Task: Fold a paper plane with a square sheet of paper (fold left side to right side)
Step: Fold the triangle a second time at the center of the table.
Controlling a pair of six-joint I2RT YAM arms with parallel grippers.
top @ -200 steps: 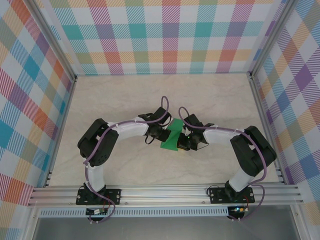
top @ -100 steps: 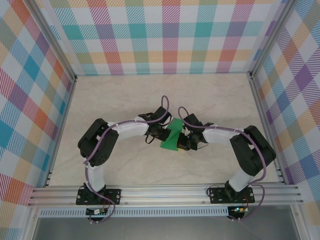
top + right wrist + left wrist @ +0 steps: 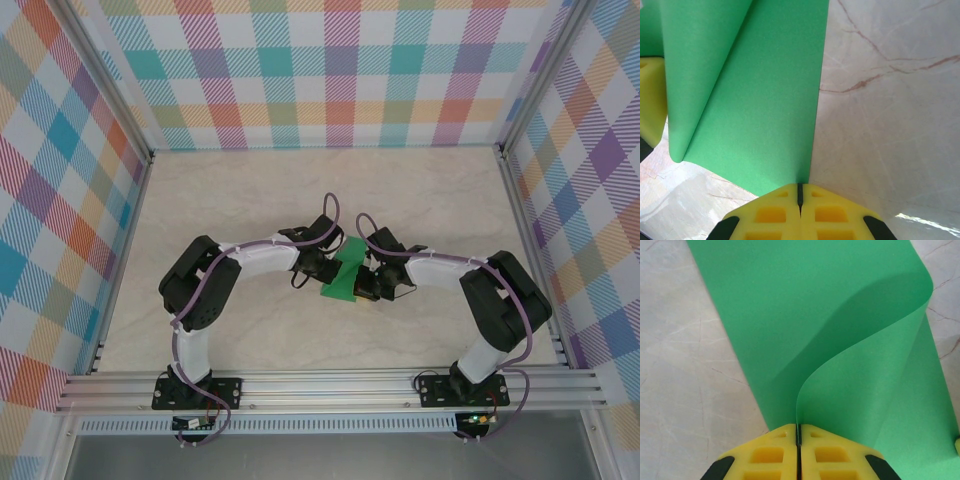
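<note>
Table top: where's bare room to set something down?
Free: the wide strip of table below the back wall, and the strip between the green sheet and the front rail. Crowded: the middle, where the left gripper and right gripper pinch it.

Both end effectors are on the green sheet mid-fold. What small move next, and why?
Probably carry the left end effector a little toward the right end effector while lowering it. Both are shut on edges of the green sheet, which arches in a soft curl over the table, uncreased; its edges likely need to meet before pressing flat.
</note>
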